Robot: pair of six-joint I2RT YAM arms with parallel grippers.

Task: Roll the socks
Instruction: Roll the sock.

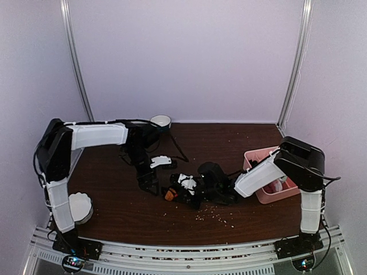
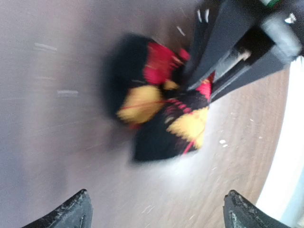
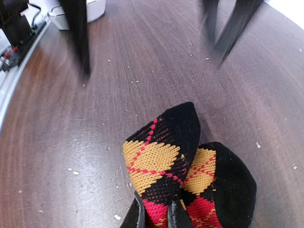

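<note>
One argyle sock point(image 3: 161, 166), right claw point(image 3: 156, 216) pinching it, left claw point(image 2: 159, 205) spread

The sock point(image 3: 183, 161) lies on the table point(image 3: 95, 118), between your right gripper's point(image 3: 156, 214) fingers, just ahead of your left gripper point(image 2: 159, 211).

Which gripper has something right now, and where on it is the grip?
The right gripper pinches the argyle sock at its red-diamond part, where the two black lobes meet. The left gripper is open, holding nothing.
</note>
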